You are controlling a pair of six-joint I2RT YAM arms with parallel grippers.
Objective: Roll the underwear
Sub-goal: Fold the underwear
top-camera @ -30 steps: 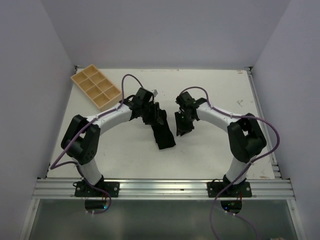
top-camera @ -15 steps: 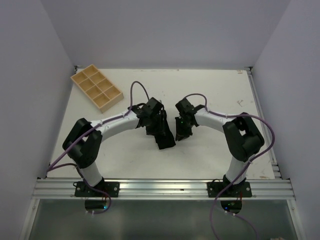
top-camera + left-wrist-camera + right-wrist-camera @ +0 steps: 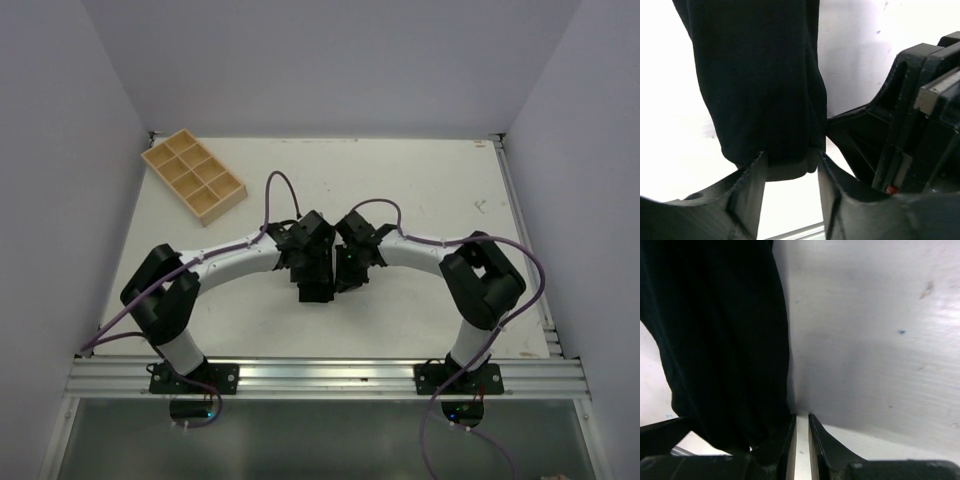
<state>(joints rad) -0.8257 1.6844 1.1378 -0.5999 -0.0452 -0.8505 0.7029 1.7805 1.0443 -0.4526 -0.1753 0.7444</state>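
Now both grippers meet at the near end of the underwear [image 3: 316, 291], mid-table.
Left gripper [image 3: 789, 167] stands spread around the hem; right gripper [image 3: 801, 432] is almost pressed together beside the cloth, so both should pinch evenly before rolling.

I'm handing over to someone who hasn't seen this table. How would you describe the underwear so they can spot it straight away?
Start at the white table and look to its middle near the front edge, where the two arms' black heads meet. The underwear is the flat, matte black strip of cloth lying there, its near end between the left gripper jaws. Unlike the hard, angular grippers beside it, it is soft and creased.
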